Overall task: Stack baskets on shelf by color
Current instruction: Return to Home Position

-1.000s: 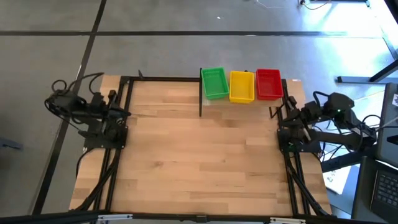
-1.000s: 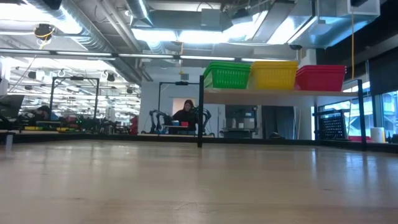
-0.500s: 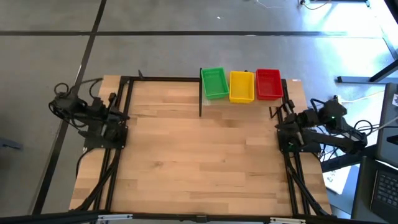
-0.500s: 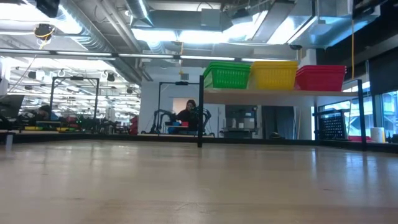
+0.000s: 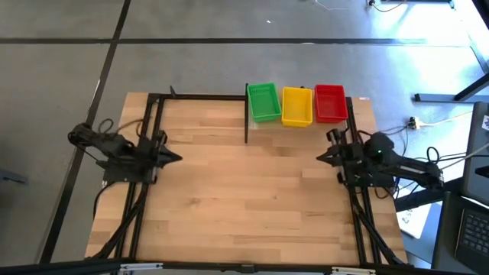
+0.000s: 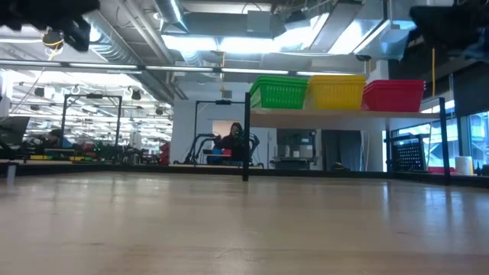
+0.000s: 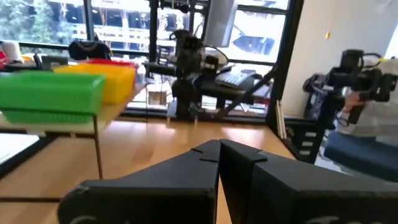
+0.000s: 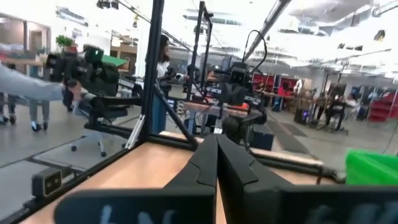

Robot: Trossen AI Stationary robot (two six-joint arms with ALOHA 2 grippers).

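Note:
A green basket (image 5: 263,101), a yellow basket (image 5: 297,105) and a red basket (image 5: 330,102) stand side by side on the pale shelf (image 5: 261,124) at the table's far edge, right of its dark post (image 5: 246,122). In the low view the shelf (image 6: 306,113) is raised above the tabletop, with the green (image 6: 280,92), yellow (image 6: 336,92) and red (image 6: 393,95) baskets on it. My left gripper (image 5: 177,158) is shut at the table's left side and points right. My right gripper (image 5: 321,158) is shut at the right side and points left. Both hold nothing.
Bare wooden tabletop (image 5: 244,198) lies between the two arms. Dark frame rails run along the table's left (image 5: 141,206) and right (image 5: 361,221) sides. A laptop (image 5: 470,229) sits off the table's right edge. A person (image 6: 231,139) sits far behind the table.
Both arms have come down from a raised, folded pose. Their shut grippers now reach level over the table's side edges, the left pointing toward the right edge and the right toward the left edge. The baskets have stayed in place.

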